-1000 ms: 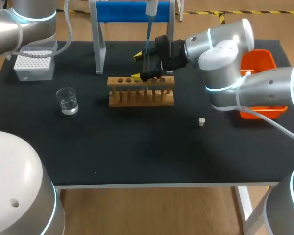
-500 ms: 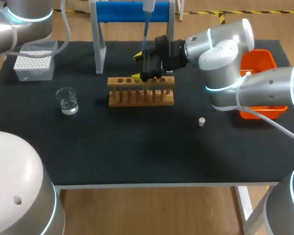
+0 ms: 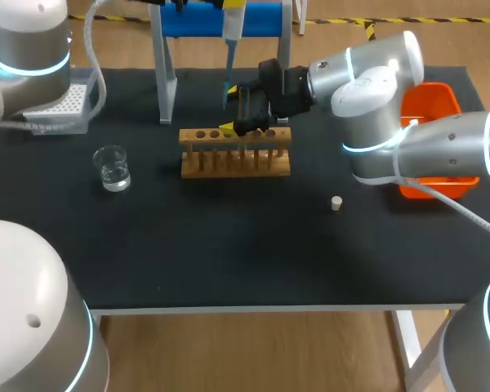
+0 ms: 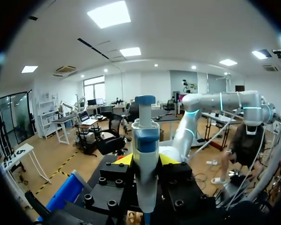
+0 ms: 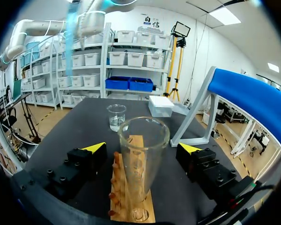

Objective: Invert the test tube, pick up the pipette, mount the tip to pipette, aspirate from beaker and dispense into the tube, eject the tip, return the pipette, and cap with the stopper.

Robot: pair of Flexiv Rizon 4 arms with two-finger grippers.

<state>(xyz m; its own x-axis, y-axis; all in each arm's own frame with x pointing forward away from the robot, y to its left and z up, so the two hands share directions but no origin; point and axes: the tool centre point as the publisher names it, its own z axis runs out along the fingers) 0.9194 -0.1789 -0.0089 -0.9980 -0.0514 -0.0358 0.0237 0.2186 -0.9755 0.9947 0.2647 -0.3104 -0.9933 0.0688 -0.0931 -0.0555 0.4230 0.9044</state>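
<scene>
Two arms are working over the black table (image 3: 253,261), and the coming move is turning on how the pipette is hanging relative to the tube and the beaker. The left gripper (image 4: 145,161) is pinching the pipette (image 4: 145,140) by its body, a finger pressing on each side, and is holding it high behind the wooden rack (image 3: 235,162). The pipette's long axis is running straight up and down, with the blue tip (image 3: 227,75) mounted and pointing at the table.

The tube (image 5: 141,180) is standing upright with its mouth up, its foot down at the rack. The right gripper (image 5: 142,149) is sitting spread around it, both fingers standing off the glass.

The blue tip is hanging just beside the tube on my left, not over its mouth. The beaker (image 3: 112,169), holding clear liquid, is sitting well apart, further to my left and nearer me. The left arm is the nearer one to it. Whether the tip is holding liquid is too small to tell. If it is empty, I judge the pipette is needing a sideways carry over the beaker and a plumb descent; if full, only a slight shift over the tube's mouth. The stopper (image 3: 336,203) is lying alone near the right arm, so capping is not yet done.
</scene>
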